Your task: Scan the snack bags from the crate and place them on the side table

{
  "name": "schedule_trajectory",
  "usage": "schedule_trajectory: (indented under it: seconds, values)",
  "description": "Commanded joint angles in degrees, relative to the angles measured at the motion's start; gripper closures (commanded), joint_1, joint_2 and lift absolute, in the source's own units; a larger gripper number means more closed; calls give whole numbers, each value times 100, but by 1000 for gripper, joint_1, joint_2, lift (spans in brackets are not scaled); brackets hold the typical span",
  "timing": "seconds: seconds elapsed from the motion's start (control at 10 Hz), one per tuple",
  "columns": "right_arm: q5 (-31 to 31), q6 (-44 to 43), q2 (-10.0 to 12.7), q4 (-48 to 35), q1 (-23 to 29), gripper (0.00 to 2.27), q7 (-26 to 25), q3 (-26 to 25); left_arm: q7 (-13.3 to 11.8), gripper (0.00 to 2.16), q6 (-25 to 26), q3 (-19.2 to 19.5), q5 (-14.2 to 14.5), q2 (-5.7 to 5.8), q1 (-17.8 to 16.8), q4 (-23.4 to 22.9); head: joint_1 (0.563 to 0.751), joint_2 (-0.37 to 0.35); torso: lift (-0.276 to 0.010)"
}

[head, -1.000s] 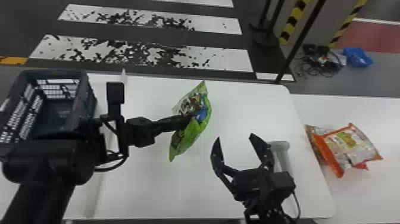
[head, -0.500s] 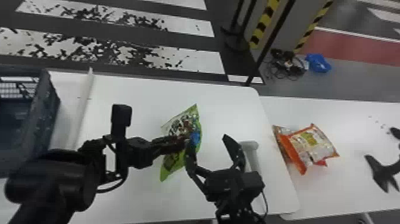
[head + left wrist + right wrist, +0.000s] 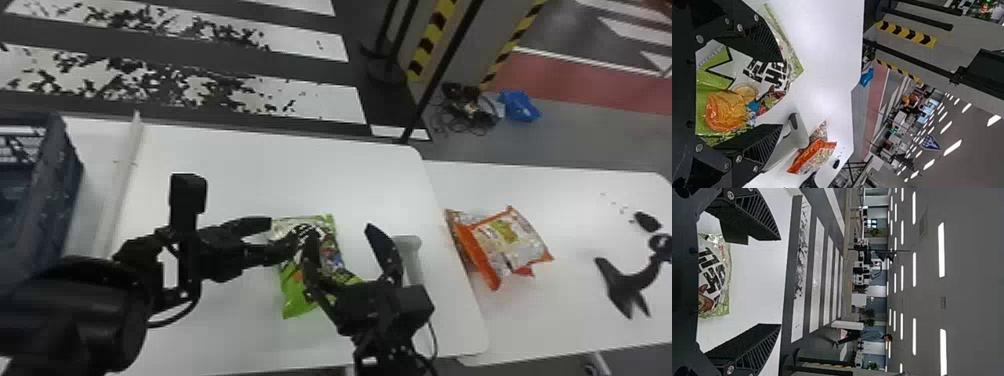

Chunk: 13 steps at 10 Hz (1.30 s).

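One green bag (image 3: pixel 295 295) is lying on the table (image 3: pixel 250 170); the left gripper (image 3: pixel 285 232) is holding its jaws wide at the bag's left side, the right gripper (image 3: pixel 341 229) likewise at its right. The crate (image 3: pixel 60 180) is standing farther left, and the orange bag (image 3: pixel 510 240) is resting on the side table (image 3: pixel 565 310).

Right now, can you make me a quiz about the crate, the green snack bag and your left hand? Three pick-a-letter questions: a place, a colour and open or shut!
1. Where is the crate?
A) On your left
B) On your right
C) On the floor

2. What colour is the snack bag by the hands?
A) Purple and pink
B) Green and white
C) All black

3. How is the left hand?
A) Shut tight
B) Folded away
C) Open

1: A, it sits at the head view's left edge.
2: B, green edges surround a white part.
3: C, its two fingers stand wide apart.
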Motion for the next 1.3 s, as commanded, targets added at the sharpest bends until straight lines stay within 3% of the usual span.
schedule_trajectory:
  seconds: [0.0,0.2,0.5,0.6,0.7,0.8,1.2]
  values:
    - [-53,0,-9,9,-31,113,0,-23,79,33,-141,245,-242,50,256,-405,695,-268,-50]
    - [-97,0,-9,79,-93,275,35,-40,219,33,-264,808,-479,85,748,-1143,695,-234,-50]
    - [-114,-35,-18,176,-172,633,88,-40,422,36,-615,1634,-479,191,1337,-1952,695,-135,-50]
    - [-123,18,-26,176,-172,603,106,-40,492,36,-756,1810,-470,243,1513,-2145,695,-97,-50]
    - [-132,88,-26,167,-172,333,97,-40,492,36,-756,1959,-426,287,1653,-2303,695,-61,-50]
    - [-141,176,-26,167,-172,235,88,-40,492,36,-756,2100,-400,314,1803,-2444,695,-31,-50]
    - [-545,1107,-26,202,-163,178,106,-313,483,36,-791,2460,-242,437,2057,-2611,695,16,-50]
